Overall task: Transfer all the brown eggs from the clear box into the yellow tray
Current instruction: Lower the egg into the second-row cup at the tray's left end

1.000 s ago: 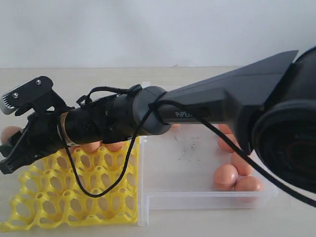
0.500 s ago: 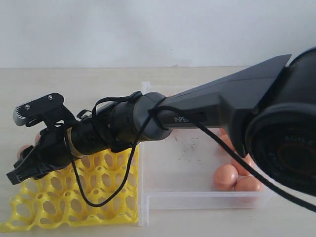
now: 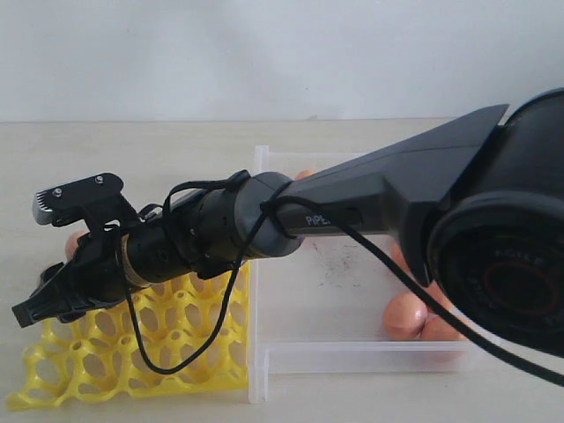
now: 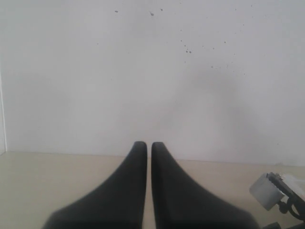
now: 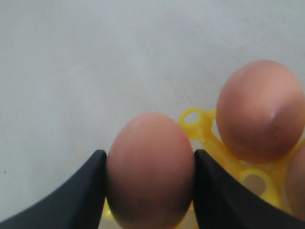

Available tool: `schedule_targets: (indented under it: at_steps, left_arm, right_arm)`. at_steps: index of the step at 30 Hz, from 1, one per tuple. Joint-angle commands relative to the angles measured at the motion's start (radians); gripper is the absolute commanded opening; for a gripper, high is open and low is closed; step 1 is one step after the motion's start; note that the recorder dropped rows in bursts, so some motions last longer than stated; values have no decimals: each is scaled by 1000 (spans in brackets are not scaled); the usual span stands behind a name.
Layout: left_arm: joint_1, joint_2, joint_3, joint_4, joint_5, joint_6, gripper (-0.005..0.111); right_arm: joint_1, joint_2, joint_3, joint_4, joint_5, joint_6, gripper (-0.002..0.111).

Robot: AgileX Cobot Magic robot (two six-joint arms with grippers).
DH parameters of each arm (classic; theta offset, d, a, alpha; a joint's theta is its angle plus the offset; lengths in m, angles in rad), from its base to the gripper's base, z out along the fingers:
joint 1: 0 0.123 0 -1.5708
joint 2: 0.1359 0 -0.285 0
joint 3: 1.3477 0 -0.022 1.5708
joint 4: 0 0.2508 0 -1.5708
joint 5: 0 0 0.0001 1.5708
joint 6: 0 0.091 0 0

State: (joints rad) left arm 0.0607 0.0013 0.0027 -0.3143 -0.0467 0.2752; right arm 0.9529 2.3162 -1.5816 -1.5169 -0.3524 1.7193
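The right gripper [image 5: 148, 160] pinches a brown egg [image 5: 150, 176] by its sides just above the left edge of the yellow tray [image 3: 88, 370], probably to seat it in a cup, while the left gripper [image 4: 148, 148], pressed together, hangs well clear.

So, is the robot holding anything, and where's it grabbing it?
Yes: the right jaws pinch one brown egg by its opposite sides. The left jaws hold nothing.

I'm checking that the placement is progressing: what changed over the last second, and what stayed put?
The right gripper came down toward the left side of the bright yellow plastic lattice egg tray, still clamped on a smooth brown egg; nothing was let go. The shallow clear plastic box and the brown eggs left in it stayed put.
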Motion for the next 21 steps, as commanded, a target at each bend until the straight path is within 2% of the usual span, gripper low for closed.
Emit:
schedule_targets:
  at_steps: [1,3,5,21]
  left_arm:
    - [-2,-1,-3,-5,-6,3,4]
    - [-2,-1,-3,-5,-6,3,4]
    - [-2,-1,-3,-5,-6,3,4]
    - [-2,-1,-3,-5,-6,3,4]
  right_arm:
    - [-7,9,4,-14,13,28,36]
    - [-7,9,4,-14,13,28,46]
    - [-7,9,4,-14,24,28,49]
    - [-7,9,4,-56,91,27,50]
